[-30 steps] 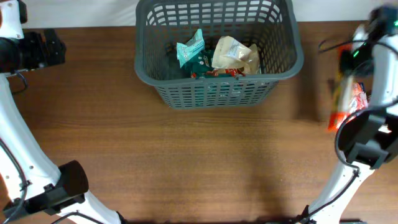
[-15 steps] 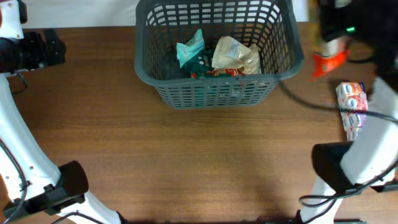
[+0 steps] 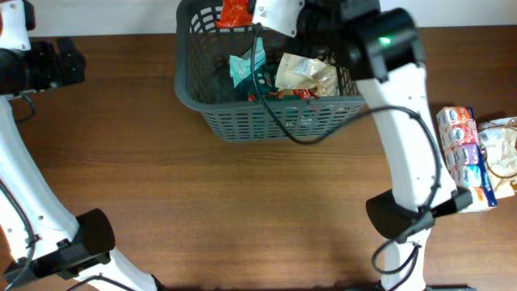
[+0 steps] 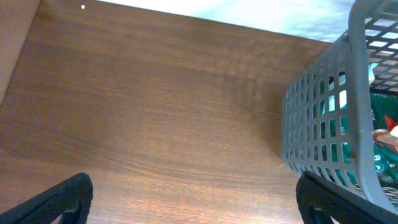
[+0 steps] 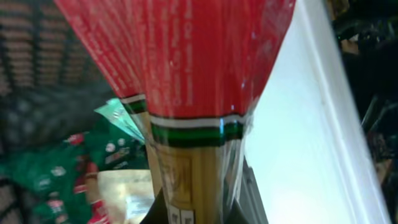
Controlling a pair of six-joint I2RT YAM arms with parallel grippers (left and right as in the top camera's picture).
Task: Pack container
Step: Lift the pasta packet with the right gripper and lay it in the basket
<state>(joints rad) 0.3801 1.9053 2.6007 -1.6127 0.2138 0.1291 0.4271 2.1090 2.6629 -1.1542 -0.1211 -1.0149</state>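
Observation:
The dark grey slotted container (image 3: 275, 120) stands at the back middle of the table, also seen in the left wrist view (image 4: 323, 118). It holds a teal packet (image 3: 246, 65), a pale packet (image 3: 303, 73) and a red one. My right gripper (image 3: 262, 12) reaches over the container's back rim, shut on a long red and yellow packet (image 3: 234, 12), which fills the right wrist view (image 5: 193, 93). My left gripper (image 4: 196, 196) is open and empty above bare table left of the container.
Several snack packets (image 3: 464, 149) lie at the right edge of the table, with a pale bag (image 3: 502, 153) beside them. The white wall runs behind the container.
My right arm swung left from the table's right edge to over the container, carrying the red and yellow packet. The left arm has not moved.

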